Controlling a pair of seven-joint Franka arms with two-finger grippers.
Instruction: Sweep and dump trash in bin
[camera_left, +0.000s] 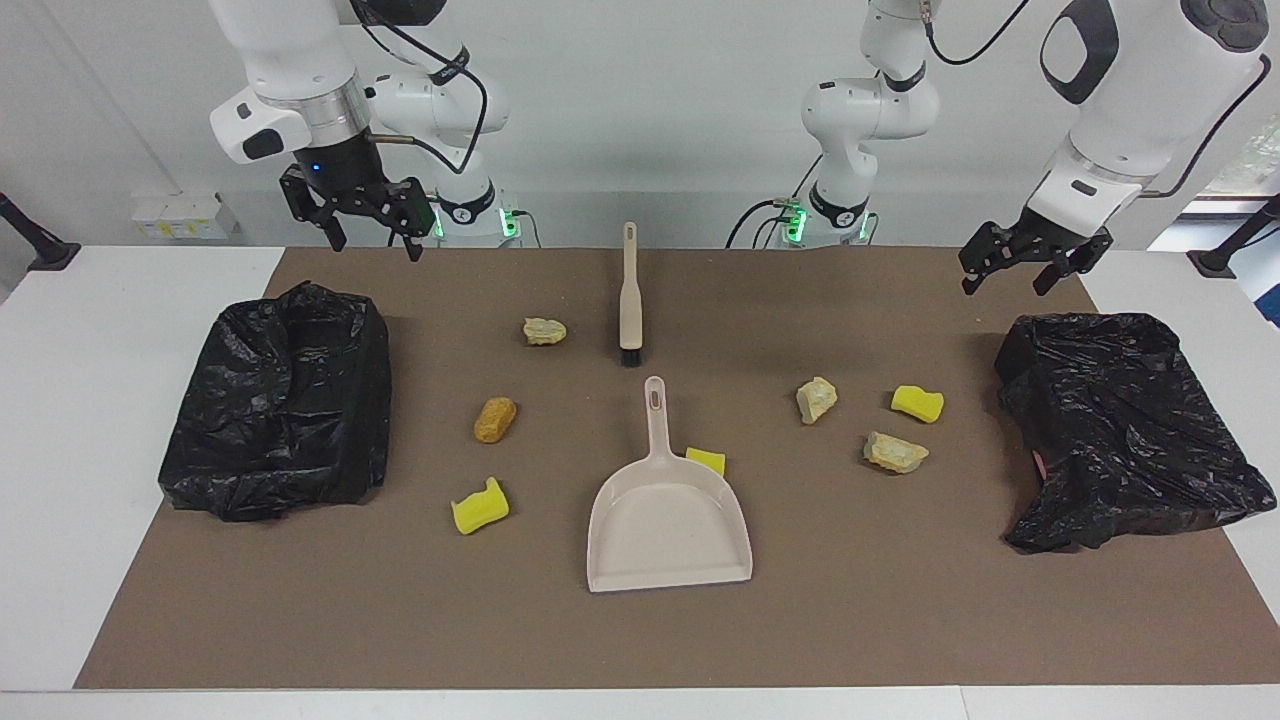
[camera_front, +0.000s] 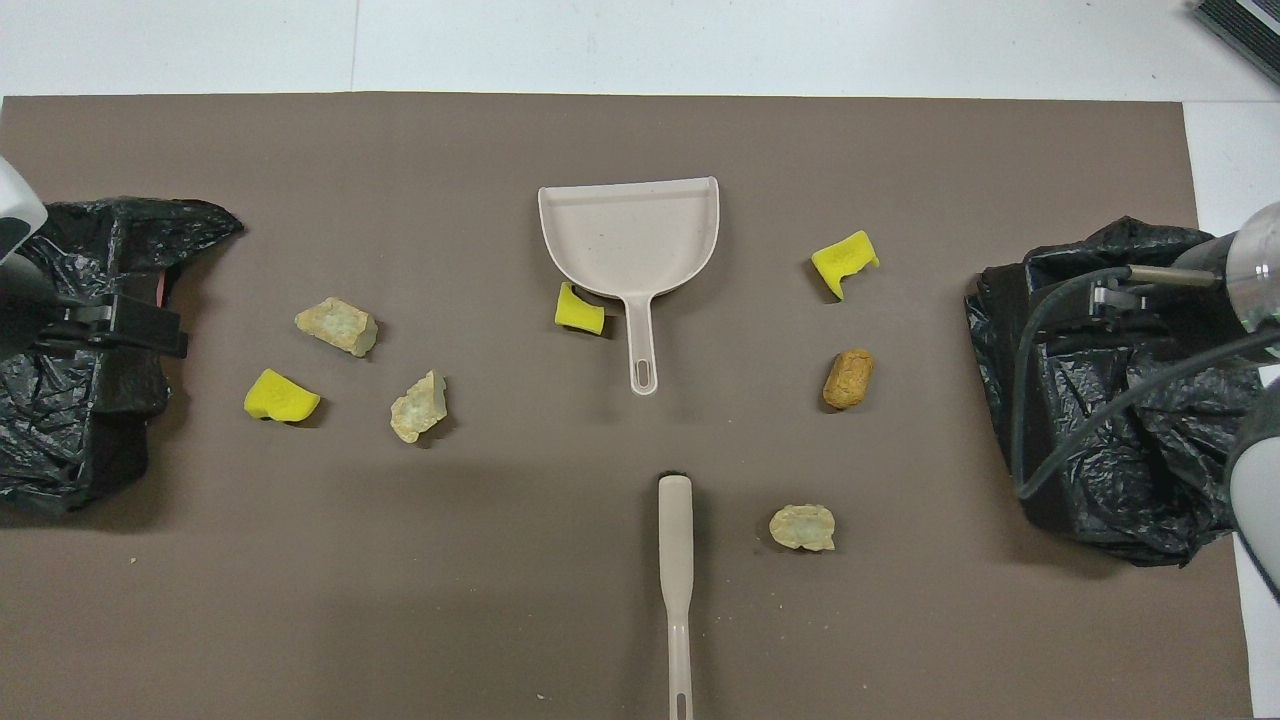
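Observation:
Seven pieces of trash lie on the brown mat. There are three yellow sponge chunks (camera_left: 479, 508) (camera_left: 707, 461) (camera_left: 917, 402), three beige lumps (camera_left: 544, 330) (camera_left: 816, 399) (camera_left: 895, 452) and one orange-brown lump (camera_left: 495, 419). One yellow chunk (camera_front: 579, 309) touches the dustpan (camera_left: 668, 520) beside its handle. The beige brush (camera_left: 629, 300) lies nearer to the robots than the dustpan. My right gripper (camera_left: 377, 250) is open and empty, raised near the bin (camera_left: 275, 400) at the right arm's end. My left gripper (camera_left: 1003, 288) is open and empty, raised near the other bin (camera_left: 1120, 430).
Both bins are lined with crumpled black bags and stand at the two ends of the mat (camera_left: 900, 600). The dustpan (camera_front: 630, 235) and brush (camera_front: 677, 570) lie in line along the middle. White table shows around the mat.

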